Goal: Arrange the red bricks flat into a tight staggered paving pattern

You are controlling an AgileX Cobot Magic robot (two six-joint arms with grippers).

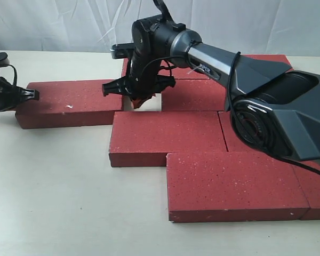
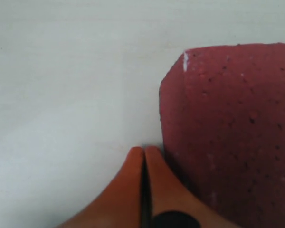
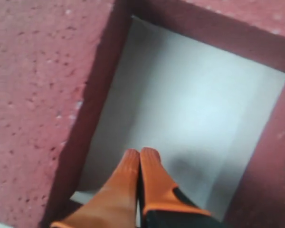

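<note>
Several red bricks lie flat on the table. The left brick (image 1: 69, 104) lies apart from a second-row brick (image 1: 194, 95), with a bare gap (image 1: 148, 104) between them. My right gripper (image 1: 140, 100) is shut and empty, its tips pointing down into that gap (image 3: 190, 109). In the right wrist view the right gripper (image 3: 141, 154) has brick (image 3: 42, 85) on both sides. My left gripper (image 1: 34, 95) is shut and empty, right beside the left brick's far end. The left gripper (image 2: 145, 151) nearly touches that brick (image 2: 228, 133) in the left wrist view.
A middle brick (image 1: 165, 136) and a front brick (image 1: 234, 184) lie staggered before the gap. More bricks (image 1: 266, 58) lie behind and under the right arm. The pale table (image 1: 53, 186) stretches front left. A white backdrop hangs behind.
</note>
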